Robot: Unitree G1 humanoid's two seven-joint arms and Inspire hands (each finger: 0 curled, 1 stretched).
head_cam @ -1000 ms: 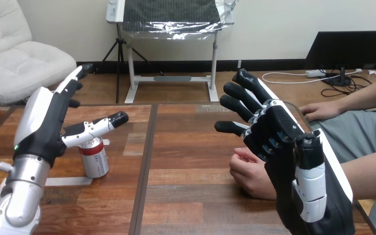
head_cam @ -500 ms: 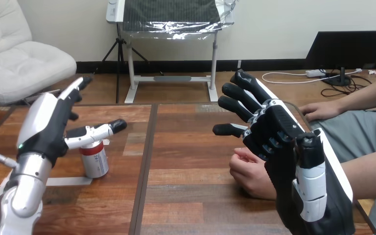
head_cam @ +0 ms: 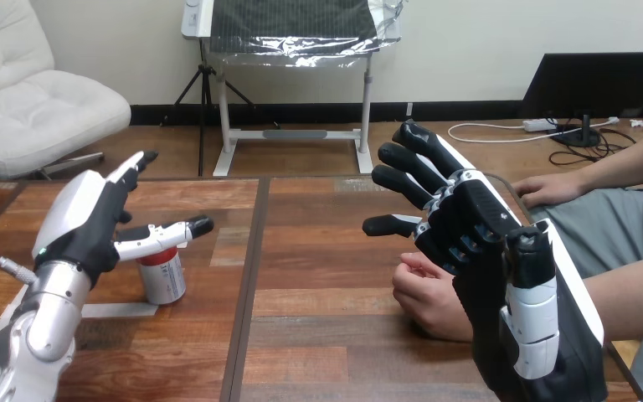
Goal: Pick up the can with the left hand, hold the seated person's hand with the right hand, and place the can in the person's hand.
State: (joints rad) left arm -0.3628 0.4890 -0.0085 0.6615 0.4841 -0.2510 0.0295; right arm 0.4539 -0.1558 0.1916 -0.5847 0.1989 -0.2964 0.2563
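Note:
A red and silver can (head_cam: 161, 276) stands upright on the wooden table (head_cam: 318, 251) at the left. My left hand (head_cam: 84, 222) hovers just above and left of the can, open, its thumb reaching over the can's top. At the right my right hand (head_cam: 477, 243) is raised with its fingers spread, open and holding nothing. The person's hand (head_cam: 427, 297) rests loosely curled on the table just left of and below my right hand, partly hidden behind it. I cannot tell whether the two touch.
The person's other hand (head_cam: 548, 189) lies flat at the table's far right edge. A dark seam (head_cam: 247, 276) runs down the table between the can and the person's hand. A strip of pale tape (head_cam: 121, 310) lies by the can's base.
My left hand has sunk lower and come closer over the can, still open. My right hand and the person's hand have barely moved.

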